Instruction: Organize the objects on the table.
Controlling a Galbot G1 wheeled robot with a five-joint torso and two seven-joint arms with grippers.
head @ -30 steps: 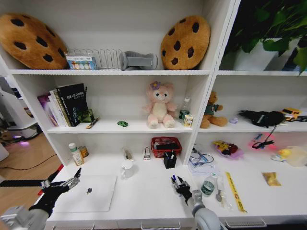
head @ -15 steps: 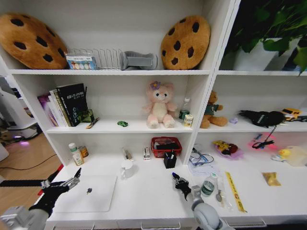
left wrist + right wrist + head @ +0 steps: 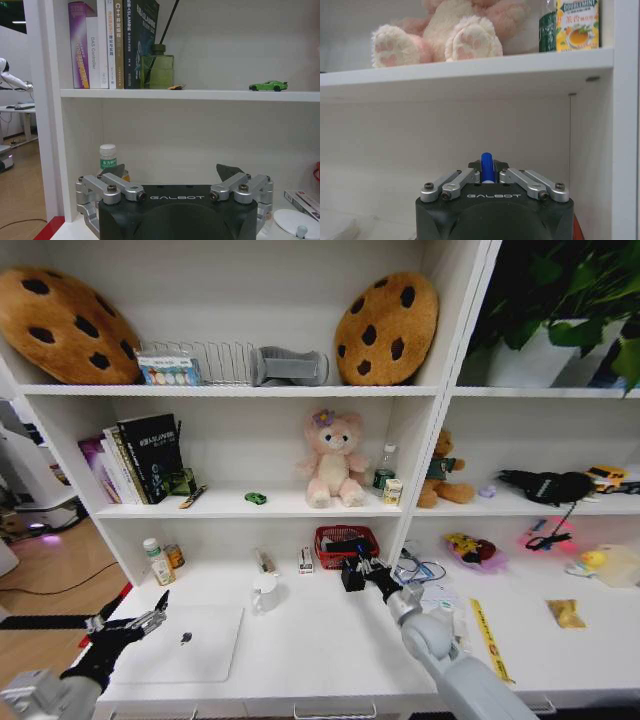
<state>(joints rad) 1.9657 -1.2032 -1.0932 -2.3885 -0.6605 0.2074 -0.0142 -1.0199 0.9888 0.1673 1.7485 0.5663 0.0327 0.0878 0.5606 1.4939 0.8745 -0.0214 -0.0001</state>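
1. A white tabletop (image 3: 310,640) is seen below built-in white shelves; wooden floor is visible beyond its left end.
2. The silver-white laptop (image 3: 185,643) lies closed on the tabletop near the front left edge.
3. A red basket (image 3: 346,545) and a black pen holder (image 3: 352,575) stand at the back of the tabletop, touching or nearly so.
4. The right tool (image 3: 368,570) is held just beside the pen holder, above the tabletop; in the right wrist view it (image 3: 487,172) is closed on a blue-capped marker pen (image 3: 487,166), of which only the cap end is visible.
5. The left tool (image 3: 128,623) hangs over the left edge of the laptop, its fingers (image 3: 117,186) spread apart and holding nothing.
6. A small green toy car (image 3: 256,498) rests on the shelf above, well apart from a pink plush toy (image 3: 332,462).
7. A clear bottle (image 3: 439,625) and other items on the right are partly hidden behind the right arm and hard to make out.
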